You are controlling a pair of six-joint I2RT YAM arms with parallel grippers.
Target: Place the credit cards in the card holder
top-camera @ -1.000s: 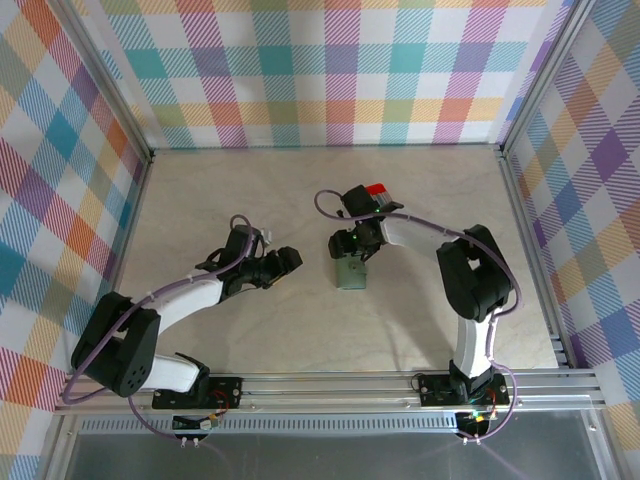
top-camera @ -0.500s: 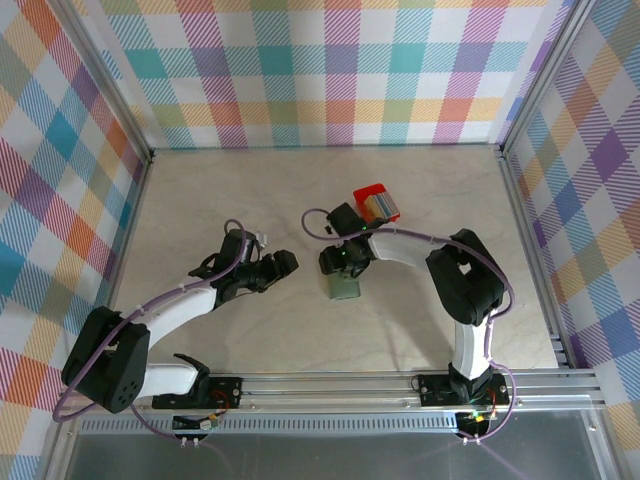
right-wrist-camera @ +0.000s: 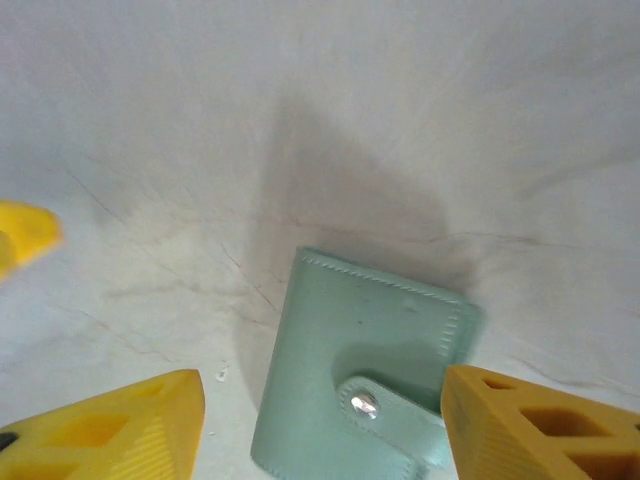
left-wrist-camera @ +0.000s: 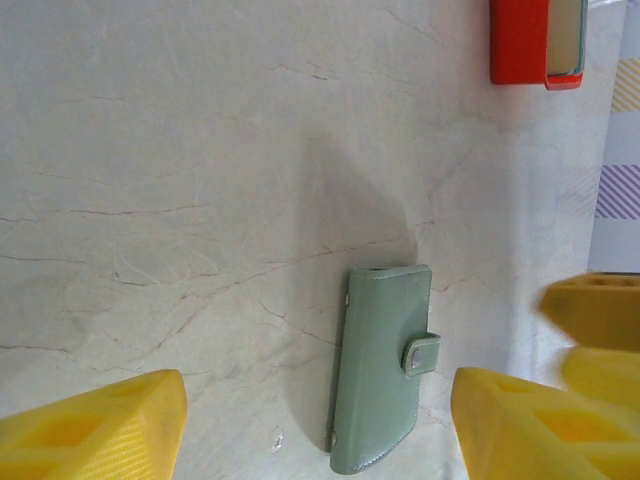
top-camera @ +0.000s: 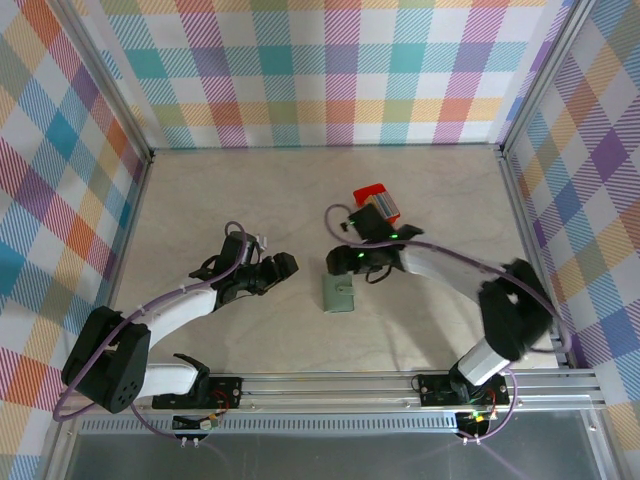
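Jaws left and right apart, empty; card holder [left-wrist-camera: 383, 367] clasped, red box [left-wrist-camera: 520, 42] edge-cropped.

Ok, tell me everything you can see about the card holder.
The card holder is a small pale grey-green wallet, smooth and leather-like, with stitching along its edges. It is folded shut, a small tab with a silver snap wrapped over one long edge. It lies flat on the pale marbled table, near its middle, and nothing visibly grips it.
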